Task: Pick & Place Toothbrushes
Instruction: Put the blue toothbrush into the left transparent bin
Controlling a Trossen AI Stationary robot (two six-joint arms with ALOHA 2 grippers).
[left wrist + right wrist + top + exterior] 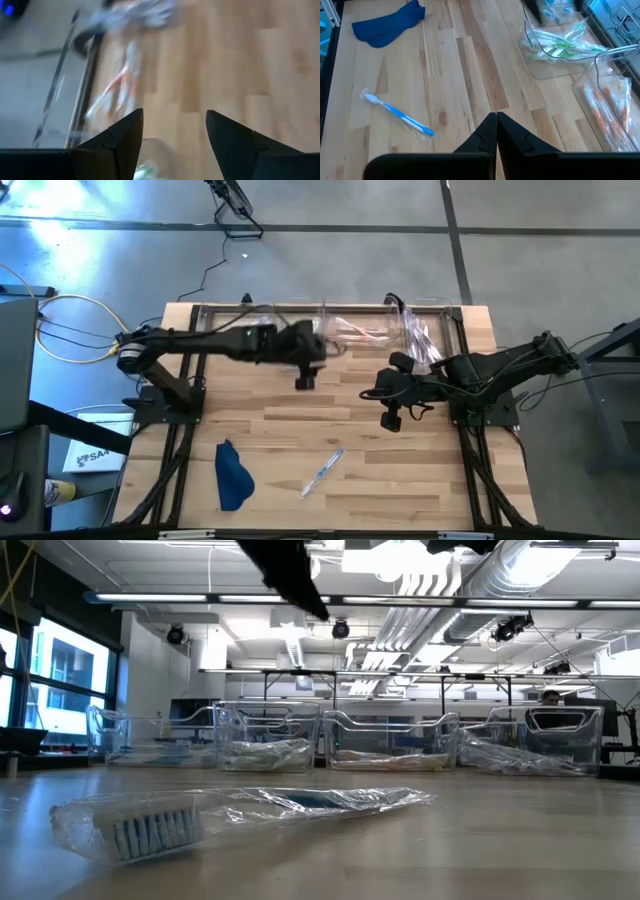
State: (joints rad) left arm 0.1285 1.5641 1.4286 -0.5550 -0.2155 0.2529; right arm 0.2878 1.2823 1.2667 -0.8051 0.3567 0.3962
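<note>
One blue-handled toothbrush (pixel 322 473) in a clear wrapper lies flat on the wooden table near its near edge. It also shows as the toothbrush (pixel 397 116) in the right wrist view and the toothbrush (pixel 240 810) close up in the low view. More wrapped toothbrushes, green (pixel 560 47) and orange (pixel 605 110), lie in clear bins. My left gripper (pixel 305 383) hovers open above the table just in front of the bins, and its fingers (pixel 132 132) hold nothing. My right gripper (pixel 390 421) is shut and empty (pixel 496 120), above the table right of centre, far from the loose toothbrush.
A row of clear plastic bins (pixel 330 325) stands along the table's far edge, and they also show as the bins (pixel 330 745) in the low view. A dark blue cloth (pixel 232 475) lies crumpled near the near-left part of the table. Bare wood lies between the arms and the near edge.
</note>
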